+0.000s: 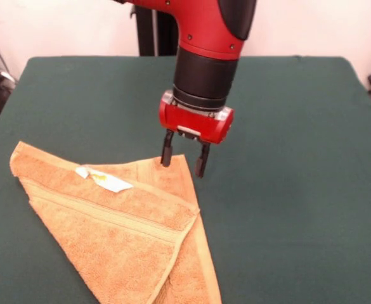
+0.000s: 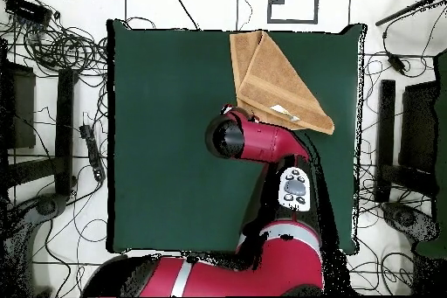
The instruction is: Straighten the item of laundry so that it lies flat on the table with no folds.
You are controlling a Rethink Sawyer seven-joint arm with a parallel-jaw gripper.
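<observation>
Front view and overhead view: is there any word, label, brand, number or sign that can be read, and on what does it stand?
No text can be read in either view.
Tag on the towel: white, with a small yellow-green mark, too blurred to read.
Button panel on the arm: only dark buttons, no legible letters.
Gripper and table: no markings visible.

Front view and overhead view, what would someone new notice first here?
First the red arm's gripper, its jaws open and pointing down at the far corner of the orange-tan towel. The towel lies folded into a triangle, a white tag on top, near the dark green table's front edge; whether the tips touch it is unclear.
</observation>
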